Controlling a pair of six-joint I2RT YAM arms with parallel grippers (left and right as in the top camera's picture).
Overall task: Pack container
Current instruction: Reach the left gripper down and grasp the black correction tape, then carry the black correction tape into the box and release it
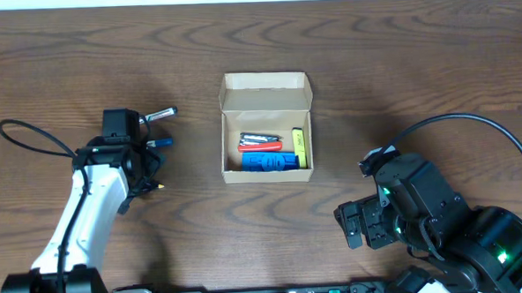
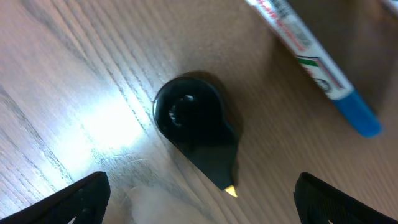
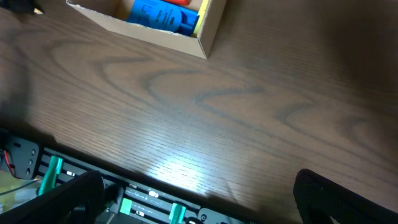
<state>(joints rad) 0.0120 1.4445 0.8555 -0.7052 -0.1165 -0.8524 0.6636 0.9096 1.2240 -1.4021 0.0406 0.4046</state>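
Note:
The tan cardboard container [image 1: 228, 99] stands open at the table's centre with its flap lid raised at the back. It holds a blue item [image 1: 269, 162], a red marker [image 1: 259, 145] and a yellow highlighter [image 1: 300, 145]. My left gripper [image 1: 143, 169] is open and empty, low over a black pen-like thing with a yellow tip [image 2: 196, 134], which lies between and ahead of the fingers [image 2: 199, 208]. A white marker with a blue cap [image 2: 311, 59] lies just beyond it. My right gripper [image 1: 370, 226] is open and empty [image 3: 199, 199] near the front edge, with the container's corner [image 3: 208, 37] ahead.
Another marker [image 1: 158, 115] lies on the wood left of the container, by the left arm. A black cable [image 1: 31, 134] loops at the far left. The front rail with green parts [image 3: 53, 171] runs below the table edge.

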